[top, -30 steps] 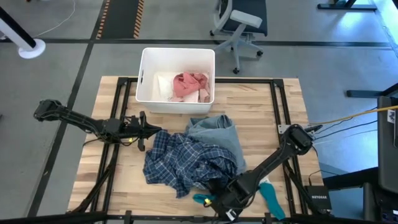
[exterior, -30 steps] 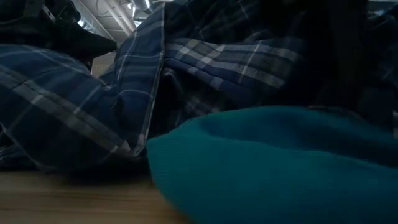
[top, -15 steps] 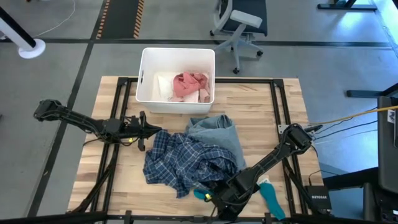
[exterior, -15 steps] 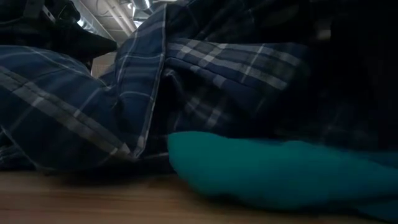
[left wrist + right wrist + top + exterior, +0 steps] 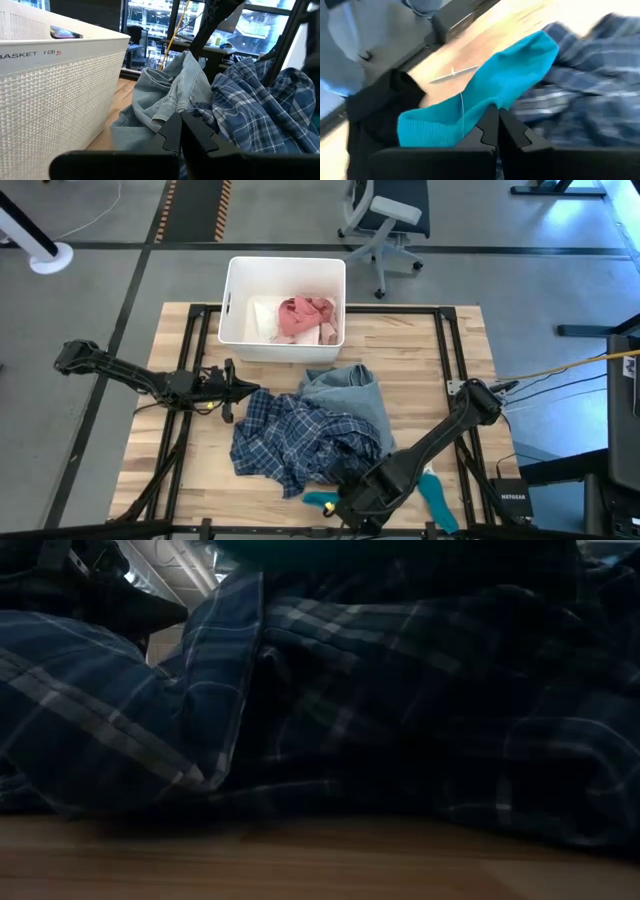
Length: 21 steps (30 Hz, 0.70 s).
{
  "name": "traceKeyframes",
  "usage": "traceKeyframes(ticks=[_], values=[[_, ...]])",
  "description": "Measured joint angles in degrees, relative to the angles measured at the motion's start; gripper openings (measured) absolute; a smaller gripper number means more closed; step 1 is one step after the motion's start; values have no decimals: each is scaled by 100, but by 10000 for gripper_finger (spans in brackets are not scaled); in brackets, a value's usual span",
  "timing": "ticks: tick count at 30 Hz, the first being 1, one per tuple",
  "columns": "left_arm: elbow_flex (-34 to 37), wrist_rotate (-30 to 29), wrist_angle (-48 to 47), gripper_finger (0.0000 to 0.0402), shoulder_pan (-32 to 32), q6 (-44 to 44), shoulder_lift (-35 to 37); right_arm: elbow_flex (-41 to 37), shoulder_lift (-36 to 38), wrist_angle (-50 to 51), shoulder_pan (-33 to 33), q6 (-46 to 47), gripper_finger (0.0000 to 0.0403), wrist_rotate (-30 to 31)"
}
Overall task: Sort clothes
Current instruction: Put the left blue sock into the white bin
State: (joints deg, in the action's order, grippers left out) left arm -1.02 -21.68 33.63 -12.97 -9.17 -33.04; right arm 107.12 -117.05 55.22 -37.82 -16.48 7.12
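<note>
A navy-white plaid shirt (image 5: 296, 442) lies heaped mid-table, with a light blue denim piece (image 5: 346, 394) against its far side. My right gripper (image 5: 343, 502) hovers at the table's near edge, shut on a small teal piece (image 5: 485, 90). That piece also shows at the low view's top (image 5: 300, 548). A second teal piece (image 5: 437, 498) lies flat near the right edge. Something black (image 5: 377, 112) lies under the lifted piece. Pink (image 5: 305, 315) and white (image 5: 263, 318) items lie in the white bin (image 5: 233, 290). My left gripper (image 5: 256, 391) is shut and level at the shirt's left edge. My right gripper pinches the teal piece at its long edge (image 5: 487, 112) between its two fingers, about midway along. The fingers slant down from above. The piece is lifted clear of the table and spreads out to either side of the fingers. Whether my left gripper touches the shirt, I cannot tell.
The bin stands at the table's far edge, left of centre. Bare wood (image 5: 200, 470) shows at the near left and along the right side (image 5: 440, 380). An office chair (image 5: 385, 220) stands on the floor beyond the table.
My right gripper has shut on the teal piece at the near edge and risen with it. The piece lay on the wood in front of the low camera; now it is lifted clear, showing only at that view's top.
</note>
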Motion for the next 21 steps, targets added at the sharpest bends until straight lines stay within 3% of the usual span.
traceKeyframes(ticks=[8, 16, 21], values=[[0, 1, 1, 0, 0, -33, 0, 1569, 2, 1148, 422, -1140, 4, 996], [0, 1, -2, 0, 0, -87, 0, 2792, 10, 1893, 1611, -2384, 3, 1304], [0, 1, -16, 0, 0, -87, 0, 2659, 344, 1644, 2653, -2947, 4, 1285]])
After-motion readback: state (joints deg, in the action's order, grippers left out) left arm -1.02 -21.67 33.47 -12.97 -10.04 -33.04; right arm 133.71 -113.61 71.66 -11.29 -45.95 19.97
